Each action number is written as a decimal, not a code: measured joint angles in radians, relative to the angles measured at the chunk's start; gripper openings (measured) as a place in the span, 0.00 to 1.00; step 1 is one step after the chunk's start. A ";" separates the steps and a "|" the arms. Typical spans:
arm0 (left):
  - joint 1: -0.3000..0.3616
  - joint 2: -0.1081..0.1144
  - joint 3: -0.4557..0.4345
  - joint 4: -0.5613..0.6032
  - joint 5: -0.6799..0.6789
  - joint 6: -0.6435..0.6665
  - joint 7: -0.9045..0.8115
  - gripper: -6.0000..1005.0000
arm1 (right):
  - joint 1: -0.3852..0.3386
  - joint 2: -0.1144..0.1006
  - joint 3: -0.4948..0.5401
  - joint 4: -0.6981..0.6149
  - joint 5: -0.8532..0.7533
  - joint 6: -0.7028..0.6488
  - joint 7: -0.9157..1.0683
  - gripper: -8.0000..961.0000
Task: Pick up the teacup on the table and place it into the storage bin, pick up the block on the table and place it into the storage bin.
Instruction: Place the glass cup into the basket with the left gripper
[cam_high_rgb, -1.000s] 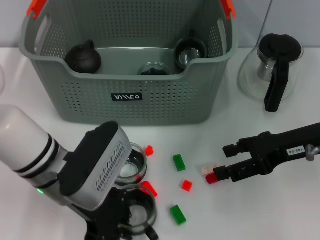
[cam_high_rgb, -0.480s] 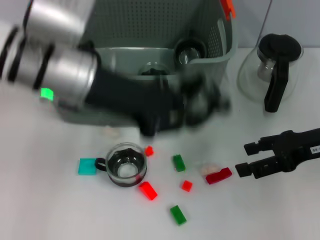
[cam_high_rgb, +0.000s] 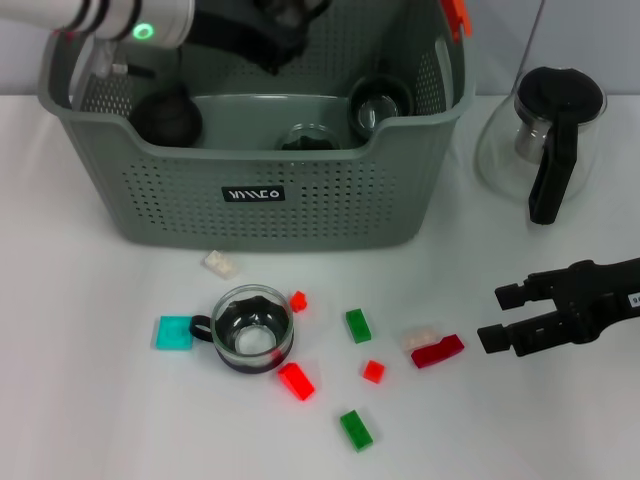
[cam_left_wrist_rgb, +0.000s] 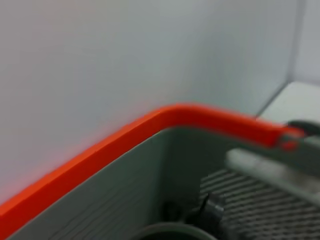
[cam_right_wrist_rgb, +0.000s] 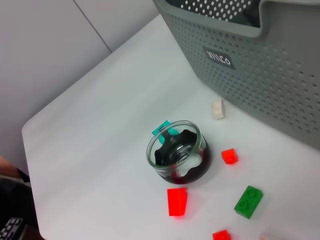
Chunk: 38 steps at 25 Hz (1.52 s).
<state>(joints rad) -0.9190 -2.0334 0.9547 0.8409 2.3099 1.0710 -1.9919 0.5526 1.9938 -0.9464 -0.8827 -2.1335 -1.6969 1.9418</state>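
The grey perforated storage bin (cam_high_rgb: 330, 200) stands at the back; it also shows in the right wrist view (cam_right_wrist_rgb: 260, 65). My left gripper (cam_high_rgb: 278, 25) is high over the bin's back left part; it looks shut on a glass teacup, mostly cut off by the frame edge. The left wrist view shows the bin's orange rim (cam_left_wrist_rgb: 150, 125) close by. A second glass teacup (cam_high_rgb: 252, 328) (cam_right_wrist_rgb: 177, 155) stands on the table in front of the bin. My right gripper (cam_high_rgb: 497, 318) is open and empty, just right of a red block (cam_high_rgb: 437, 351).
Loose blocks lie around the teacup: teal (cam_high_rgb: 174, 332), white (cam_high_rgb: 218, 263), red (cam_high_rgb: 296, 381), green (cam_high_rgb: 358, 325) and others. In the bin are a dark teapot (cam_high_rgb: 165, 115) and two glass cups (cam_high_rgb: 380, 100). A glass carafe (cam_high_rgb: 545, 140) stands at the back right.
My left arm lifted a teacup from the table's front and swung it up over the bin. My right gripper drew back to the right.
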 joint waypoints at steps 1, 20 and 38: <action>-0.021 0.004 0.000 -0.049 0.022 -0.044 -0.008 0.06 | 0.001 0.000 0.000 0.000 -0.002 0.000 0.000 0.98; -0.147 -0.108 0.037 -0.303 0.430 -0.506 -0.123 0.06 | 0.027 0.000 0.002 0.011 -0.032 0.013 0.019 0.98; -0.135 -0.140 0.106 -0.311 0.484 -0.556 -0.126 0.09 | 0.027 0.000 0.002 0.011 -0.046 0.018 0.014 0.98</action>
<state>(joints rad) -1.0538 -2.1731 1.0603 0.5295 2.7942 0.5148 -2.1176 0.5799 1.9942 -0.9449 -0.8713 -2.1799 -1.6794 1.9558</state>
